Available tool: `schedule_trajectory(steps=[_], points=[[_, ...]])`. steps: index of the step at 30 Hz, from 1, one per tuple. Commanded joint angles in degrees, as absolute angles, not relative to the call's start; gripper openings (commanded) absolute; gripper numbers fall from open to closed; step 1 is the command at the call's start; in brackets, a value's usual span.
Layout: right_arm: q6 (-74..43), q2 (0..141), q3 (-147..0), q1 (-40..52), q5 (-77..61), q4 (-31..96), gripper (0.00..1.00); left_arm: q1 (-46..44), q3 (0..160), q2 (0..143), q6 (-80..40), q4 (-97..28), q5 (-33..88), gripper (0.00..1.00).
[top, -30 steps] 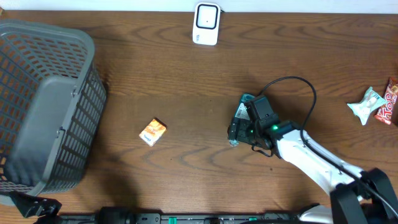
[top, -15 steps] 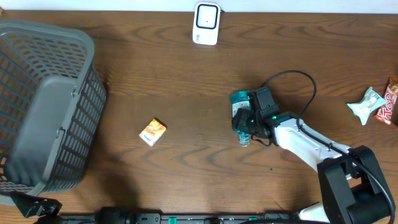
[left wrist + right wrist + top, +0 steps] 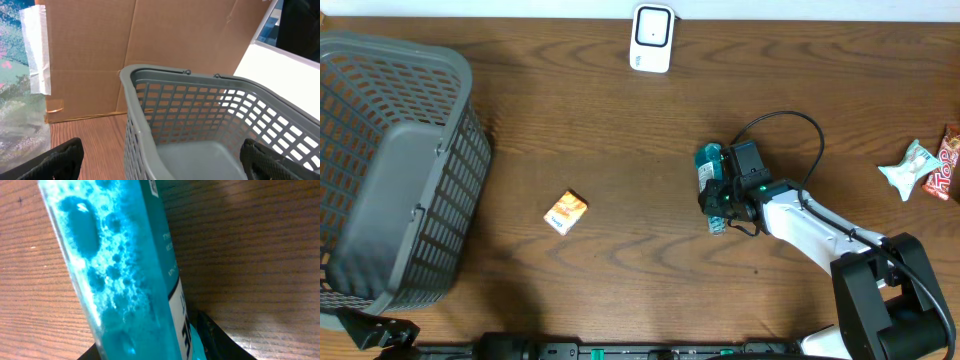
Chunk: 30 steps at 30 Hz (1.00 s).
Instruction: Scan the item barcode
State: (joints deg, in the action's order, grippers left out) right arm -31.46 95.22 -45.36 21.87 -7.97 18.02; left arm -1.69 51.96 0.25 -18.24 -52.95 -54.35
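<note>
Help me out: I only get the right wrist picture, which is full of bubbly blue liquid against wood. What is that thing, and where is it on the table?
Observer: From overhead it is a slim teal bottle lying right of the table's middle, with the right gripper set around it.
Visitor: Is there anything to scan it with?
Observer: A white scanner-like device stands at the far edge, well apart from the bottle.
Visitor: And the other arm?
Observer: The left gripper hangs open, facing a grey basket at the left end of the table.
</note>
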Motion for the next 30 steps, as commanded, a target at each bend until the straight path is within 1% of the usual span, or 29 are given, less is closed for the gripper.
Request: schedule_trajectory(steps=[1, 2, 5, 9, 10, 12, 16, 20, 26, 28, 30], points=[[-28.1, 97.6, -42.2, 21.8, -7.6, 20.3, 0.27, -1.7, 51.7, 0.2, -18.8, -53.1, -55.1, 1.00], [-27.3, 97.1, -42.4, 21.8, -7.6, 20.5, 0.27, -1.7, 51.7, 0.2, -18.8, -53.1, -55.1, 1.00], [-23.7, 96.1, -43.3, 21.9, -7.7, 21.6, 0.19, -1.7, 51.7, 0.2, -18.7, -53.1, -55.1, 1.00], [-19.6, 96.1, -43.5, 22.6, -8.4, 22.8, 0.03, -1.7, 51.7, 0.2, -18.8, -53.1, -55.1, 1.00], [-18.3, 96.1, -43.5, 22.6, -9.8, 22.9, 0.01, -1.7, 51.7, 0.2, -18.8, -53.1, -55.1, 1.00], [-15.9, 96.1, -43.6, 22.4, -15.5, 22.0, 0.01, -1.7, 51.7, 0.2, -18.8, -53.0, -55.1, 1.00], [-7.2, 96.1, -44.6, 21.0, -31.8, 20.3, 0.01, -1.7, 51.7, 0.2, -18.8, -53.0, -55.1, 1.00], [-0.2, 96.1, -46.0, 19.0, -45.0, 20.3, 0.01, -1.7, 51.7, 0.2, -18.8, -53.0, -55.1, 1.00], [3.5, 96.1, -46.1, 17.2, -55.1, 17.6, 0.01, -1.7, 51.7, 0.2, -18.8, -52.8, -55.1, 1.00], [3.5, 96.1, -46.1, 17.3, -54.7, 16.9, 0.01, -1.7, 51.7, 0.2, -18.8, -52.8, -55.1, 1.00], [2.9, 96.1, -46.1, 17.4, -51.2, 17.4, 0.01, -1.7, 51.7, 0.2, -18.8, -52.8, -55.1, 1.00]])
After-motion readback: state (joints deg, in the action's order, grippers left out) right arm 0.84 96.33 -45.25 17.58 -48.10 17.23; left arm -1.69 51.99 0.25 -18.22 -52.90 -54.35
